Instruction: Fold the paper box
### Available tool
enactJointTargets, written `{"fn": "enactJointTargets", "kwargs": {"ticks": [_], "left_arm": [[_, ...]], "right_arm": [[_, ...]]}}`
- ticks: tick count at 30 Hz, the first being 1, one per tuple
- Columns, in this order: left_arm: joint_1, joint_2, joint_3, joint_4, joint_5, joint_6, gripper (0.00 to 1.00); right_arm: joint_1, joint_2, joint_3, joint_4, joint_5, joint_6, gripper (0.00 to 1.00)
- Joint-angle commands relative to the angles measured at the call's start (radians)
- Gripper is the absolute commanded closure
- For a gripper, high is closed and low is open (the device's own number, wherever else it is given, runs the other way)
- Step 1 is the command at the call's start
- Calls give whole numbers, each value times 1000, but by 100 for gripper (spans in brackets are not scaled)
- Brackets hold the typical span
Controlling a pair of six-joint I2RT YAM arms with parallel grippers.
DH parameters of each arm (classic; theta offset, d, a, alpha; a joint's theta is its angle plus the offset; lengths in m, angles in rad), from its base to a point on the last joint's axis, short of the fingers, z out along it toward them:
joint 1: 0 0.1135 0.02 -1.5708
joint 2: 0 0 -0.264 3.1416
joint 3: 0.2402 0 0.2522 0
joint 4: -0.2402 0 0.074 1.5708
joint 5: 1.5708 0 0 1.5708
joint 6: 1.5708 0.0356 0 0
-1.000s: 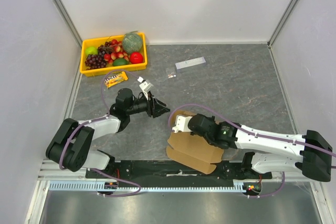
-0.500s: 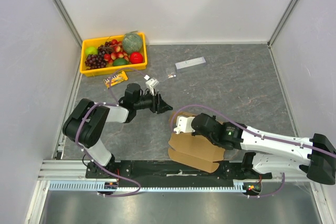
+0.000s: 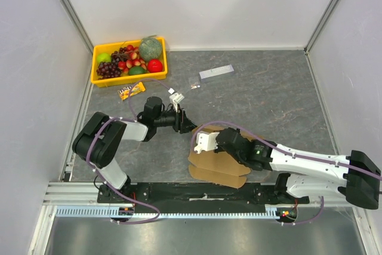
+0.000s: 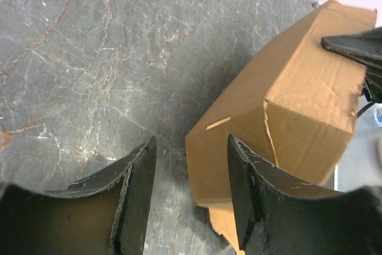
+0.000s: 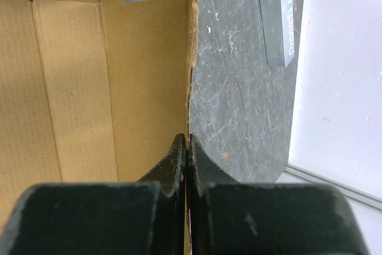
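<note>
The paper box (image 3: 218, 164), brown cardboard partly folded with walls raised, lies near the front edge of the table. My right gripper (image 5: 186, 147) is shut on the top edge of one box wall (image 5: 149, 76), the cardboard running between its jaws. My left gripper (image 3: 187, 126) stands open just left of the box. In the left wrist view the box's near corner (image 4: 280, 106) sits right ahead of the gap between the fingers (image 4: 138, 195), without touching them.
A yellow fruit tray (image 3: 100, 80) stands at the back left, with a candy packet (image 3: 131, 90) in front of it. A grey-white strip (image 3: 216, 71) and a small clear packet (image 3: 194, 84) lie farther back. White walls close in three sides.
My left gripper has swung right and towards the box's left corner, its jaws staying open. The right arm has shifted the box slightly while holding its wall.
</note>
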Motion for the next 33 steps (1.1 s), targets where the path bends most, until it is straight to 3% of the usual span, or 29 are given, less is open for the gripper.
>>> {"fn": "enactJointTargets", "kwargs": {"ticks": [1,12,23,33], "left_arm": [[-2,-49,-35,70,51,34,43],[-2,-46,-52,89,61,35,43],[44,-32,-38,61,28,37,43],[74,-1,-2,17,8,41,42]], "right_arm": [[-39,22,19,82,-33,-31,100],[-95,48,-4,152,-63,-128,100],[-95,-43,-21,140,-151,-60,100],[-95,-24,-30,79,-111,-51,100]]}}
